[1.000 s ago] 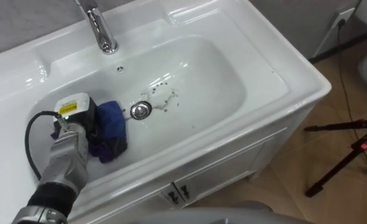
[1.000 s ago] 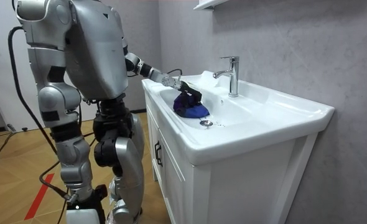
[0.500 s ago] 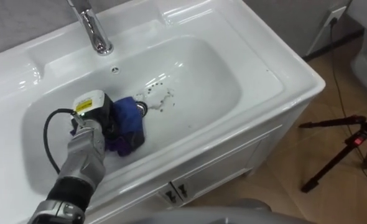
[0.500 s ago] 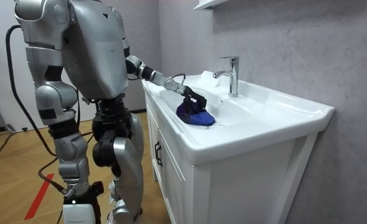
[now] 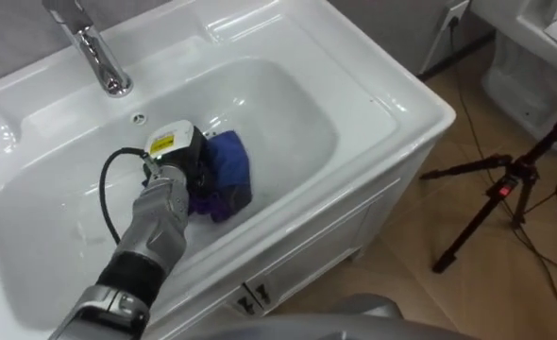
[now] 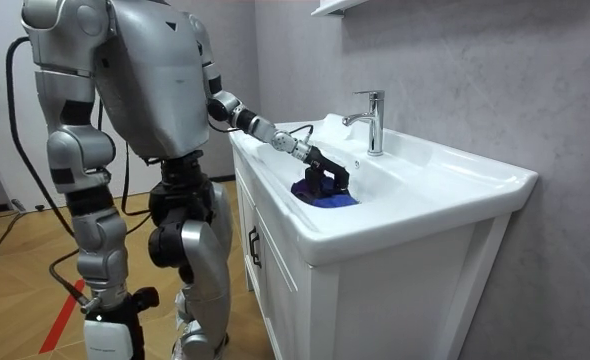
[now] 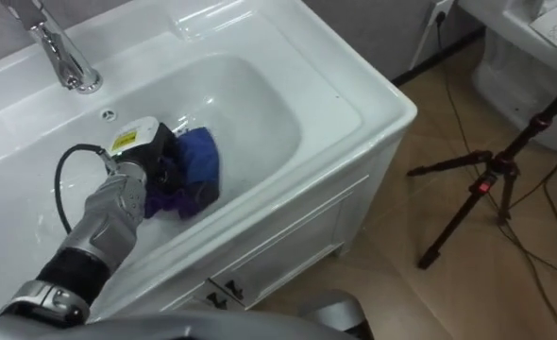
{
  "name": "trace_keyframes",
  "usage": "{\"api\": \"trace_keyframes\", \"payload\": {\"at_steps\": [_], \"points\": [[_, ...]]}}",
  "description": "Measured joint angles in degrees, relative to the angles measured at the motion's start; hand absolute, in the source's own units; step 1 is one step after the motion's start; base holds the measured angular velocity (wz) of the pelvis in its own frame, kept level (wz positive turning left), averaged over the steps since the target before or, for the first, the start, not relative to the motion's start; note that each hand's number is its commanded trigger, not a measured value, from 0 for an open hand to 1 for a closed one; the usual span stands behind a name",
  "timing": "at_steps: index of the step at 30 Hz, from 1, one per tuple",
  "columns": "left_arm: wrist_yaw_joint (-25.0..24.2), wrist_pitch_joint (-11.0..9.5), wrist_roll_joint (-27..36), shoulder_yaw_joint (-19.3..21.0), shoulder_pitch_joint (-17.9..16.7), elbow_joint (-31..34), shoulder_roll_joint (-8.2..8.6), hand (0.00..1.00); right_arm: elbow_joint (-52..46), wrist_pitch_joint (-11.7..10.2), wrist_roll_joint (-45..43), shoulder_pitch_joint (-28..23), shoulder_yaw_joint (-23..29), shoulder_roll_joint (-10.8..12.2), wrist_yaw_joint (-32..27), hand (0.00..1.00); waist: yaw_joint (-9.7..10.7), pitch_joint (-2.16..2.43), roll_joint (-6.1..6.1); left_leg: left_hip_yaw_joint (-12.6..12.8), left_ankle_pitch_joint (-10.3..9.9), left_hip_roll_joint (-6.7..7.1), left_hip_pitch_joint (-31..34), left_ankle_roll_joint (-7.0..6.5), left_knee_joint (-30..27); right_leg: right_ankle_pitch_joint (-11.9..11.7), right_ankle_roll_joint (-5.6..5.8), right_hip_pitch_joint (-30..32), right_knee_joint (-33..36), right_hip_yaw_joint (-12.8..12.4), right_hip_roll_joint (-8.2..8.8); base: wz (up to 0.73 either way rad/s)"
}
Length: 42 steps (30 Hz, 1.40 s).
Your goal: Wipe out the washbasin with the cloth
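Observation:
The white basin (image 5: 373, 85) sits in a white cabinet, and I stand at its front edge. My left hand (image 5: 179, 165) reaches down into the bowl, its fingers curled onto a blue cloth (image 5: 227, 170) that lies pressed on the basin floor right of centre. The room view shows the same left hand (image 6: 325, 172) on the blue cloth (image 6: 323, 196) below the faucet. The drain is hidden under the cloth. My right hand (image 6: 110, 325) hangs by my side at the room view's left.
A chrome faucet (image 5: 94, 52) rises at the back rim of the basin. Cabinet doors (image 5: 260, 293) are below the front edge. A black tripod (image 5: 505, 189) stands on the wooden floor to the right, with cables running to a wall socket (image 5: 453, 11).
My left hand has pushed the blue cloth to the right across the basin floor, over the drain and the dark specks. The eye view has shifted as well.

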<state>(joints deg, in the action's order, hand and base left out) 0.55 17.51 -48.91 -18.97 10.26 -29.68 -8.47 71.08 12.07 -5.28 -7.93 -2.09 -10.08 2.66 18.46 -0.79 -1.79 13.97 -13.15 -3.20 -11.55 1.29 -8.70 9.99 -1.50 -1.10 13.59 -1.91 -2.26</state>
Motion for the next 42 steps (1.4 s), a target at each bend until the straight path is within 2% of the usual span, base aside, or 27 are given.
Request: {"api": "trace_keyframes", "payload": {"at_steps": [1, 4, 6, 10, 16, 20, 23, 27, 31, 32, 34, 37, 40, 42], "points": [[-0.21, 0.00, -0.05, -0.78, 0.91, -0.04, 0.21, 1.00, 0.29, -0.06, -0.15, 0.32, -0.05, 0.01, 0.00, 0.00, 0.15, -0.11, -0.16, 0.12, 0.00, 0.00, 0.12, 0.00, 0.00, -0.25, 0.08, 0.05, -0.21, -0.13, 0.03, -0.11], [-0.25, 0.02, 0.46, -2.32, 2.23, -0.33, 0.84, 1.00, 1.93, -0.19, -0.48, 0.81, -0.16, 0.03, 0.01, 0.00, 0.88, -0.03, -0.42, 0.34, 0.00, 0.08, 0.08, 0.00, 0.03, -0.41, 0.14, -0.08, -0.37, -0.18, 0.09, -0.04], [-0.26, 0.04, 1.07, -4.09, 4.05, -0.34, 0.87, 1.00, 2.49, -0.09, -0.49, 1.26, -0.58, 0.02, 0.01, 0.00, 1.79, -0.09, -0.95, 1.36, 0.00, 0.03, 0.17, 0.00, 0.23, -0.51, 0.25, -0.15, 0.03, -0.29, 0.12, -0.03], [-0.25, 0.03, 2.12, -4.39, 5.70, -0.73, 0.99, 1.00, 3.23, -0.08, -0.47, 1.32, -0.57, 0.04, 0.01, 0.00, 2.46, -0.32, -1.35, 1.82, 0.00, -0.03, 0.00, 0.00, 0.30, -0.54, 0.23, -0.14, 0.18, -1.15, 0.06, -0.13], [-0.01, -0.07, 2.18, -3.75, 6.23, -0.73, -0.02, 1.00, 5.00, -0.06, -0.39, 0.68, -0.55, -0.03, 0.11, 0.00, 3.17, -0.53, -1.68, 2.44, 0.00, -0.02, -0.23, 0.00, 0.36, -0.56, 0.19, 0.24, -0.15, -2.31, -0.48, -0.08], [0.43, -0.53, 2.01, -2.41, 6.64, -2.04, -0.53, 1.00, 5.03, 0.06, -0.93, -0.11, -0.49, -0.05, 0.64, 0.00, 3.12, -0.47, -2.01, 3.68, 0.00, -0.08, -0.05, 0.00, 0.23, -0.55, 0.14, 1.56, 0.41, -3.57, -0.89, -0.17], [0.99, -0.49, 2.02, -0.31, 6.89, -3.60, -0.63, 1.00, 4.95, 0.58, -1.54, -0.26, -0.48, -0.26, 0.63, 0.00, 3.13, -0.50, -1.96, 4.78, 0.00, -0.13, 0.03, 0.00, 0.09, -0.53, 0.00, 1.91, 1.21, -4.52, -1.15, -0.20], [1.55, -0.59, 2.06, -0.13, 7.76, -6.41, -0.77, 1.00, 4.17, 1.37, -1.73, -1.78, 0.16, -0.90, 0.63, 0.00, 3.09, -0.61, -1.76, 4.82, 0.00, -0.24, -0.44, 0.00, 0.08, -0.55, -0.06, 1.36, 1.18, -5.02, -1.41, -0.04], [1.64, -1.55, 1.97, 2.52, 8.47, -9.36, -1.05, 1.00, 4.50, 1.74, -2.01, -1.85, 1.17, -0.97, 0.74, 0.00, 2.59, -0.70, -1.25, 5.44, -0.01, -0.38, -1.00, 0.01, 0.11, -0.72, -0.20, 1.33, 1.19, -6.29, -1.97, -0.15], [1.63, -1.60, 1.96, 3.23, 8.82, -10.23, -1.24, 1.00, 4.45, 1.75, -2.43, -2.15, 1.23, -0.99, 0.86, 0.00, 2.37, -0.68, -1.12, 6.27, -0.01, -0.45, -1.06, 0.01, 0.10, -0.83, -0.23, 1.46, 1.22, -6.65, -2.12, -0.17], [1.62, -1.69, 1.89, 3.73, 9.49, -11.84, -1.78, 1.00, 4.25, 1.83, -2.89, -2.98, 2.11, -0.97, 1.28, 0.00, 1.81, -0.63, -1.08, 6.41, -0.01, -0.52, -1.09, 0.01, 0.10, -1.18, -0.26, 1.59, 1.12, -7.32, -2.41, -0.20], [1.63, -1.74, 1.84, 5.24, 9.66, -14.71, -2.66, 1.00, 2.72, 1.90, -3.39, -5.20, 5.58, -1.05, 1.26, 0.00, 1.77, -0.05, -1.55, 6.42, -0.02, -0.64, -1.18, 0.02, 0.17, -1.55, -0.36, 1.61, 0.94, -7.81, -2.66, -0.15], [1.47, -1.62, 1.45, 5.83, 9.46, -18.07, -4.20, 1.00, 1.99, 3.05, -4.15, -6.86, 7.91, -1.07, 1.21, 0.00, 1.67, 0.42, -1.28, 6.42, -0.03, -0.98, -2.40, 0.04, 0.26, -1.82, -0.70, 0.63, 0.94, -8.77, -3.10, -0.20], [0.98, -1.57, -0.92, 7.47, 9.41, -20.39, -5.27, 1.00, 1.94, 3.11, -5.47, -7.41, 9.73, -1.12, 1.25, 0.00, 1.64, 0.43, -1.10, 6.54, -0.04, -1.22, -3.26, 0.05, 0.30, -2.00, -0.98, 0.11, 0.59, -9.37, -3.75, -0.18]]}}
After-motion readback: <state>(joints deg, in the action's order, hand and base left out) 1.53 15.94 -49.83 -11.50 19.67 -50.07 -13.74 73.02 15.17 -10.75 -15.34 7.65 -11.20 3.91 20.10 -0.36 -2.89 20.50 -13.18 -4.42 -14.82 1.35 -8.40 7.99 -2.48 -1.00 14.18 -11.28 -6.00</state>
